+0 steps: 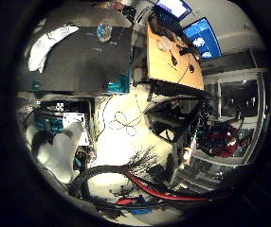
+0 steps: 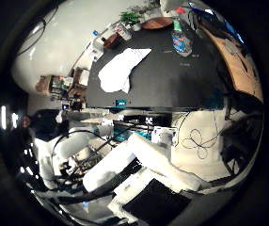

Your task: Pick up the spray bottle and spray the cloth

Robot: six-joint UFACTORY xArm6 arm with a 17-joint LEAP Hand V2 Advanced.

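Note:
A clear spray bottle with a blue label (image 2: 180, 42) stands upright on the dark table (image 2: 172, 80), near its far side. A white cloth (image 2: 123, 68) lies crumpled flat on the same table, away from the bottle. The little finger side palm view shows the bottle (image 1: 104, 31) and the cloth (image 1: 52, 44) small and far off too. My right hand (image 2: 125, 162) is well away from the table, off its near edge. Its white fingers reach out relaxed, with nothing between them.
A wooden desk (image 1: 173, 64) with monitors (image 1: 200, 38) stands beside the dark table. Small bottles and boxes (image 2: 111, 36) and a green plant (image 2: 134, 14) sit along the table's far edge. A cluttered shelf (image 2: 61, 85) stands by one end. The light floor (image 1: 121, 123) lies below.

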